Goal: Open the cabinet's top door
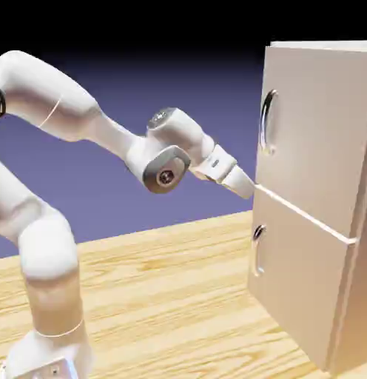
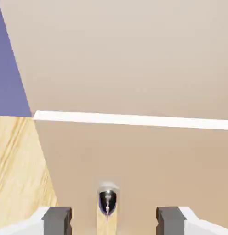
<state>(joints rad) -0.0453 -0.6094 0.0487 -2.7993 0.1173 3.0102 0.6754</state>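
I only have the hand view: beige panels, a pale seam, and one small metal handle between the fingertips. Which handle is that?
Observer: That is the lower handle. The gripper sits level with the seam between the two doors.
Operator: Where is the top handle?
Observer: The top handle is above the gripper, outside your view.
Operator: Has the top door opened at all?
Observer: No. From the side, the top door lies flush with the cabinet.

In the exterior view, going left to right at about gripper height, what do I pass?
White arm → its grey wrist joint → gripper, jaws near the seam between the doors → the top door's handle → top door of the cabinet.
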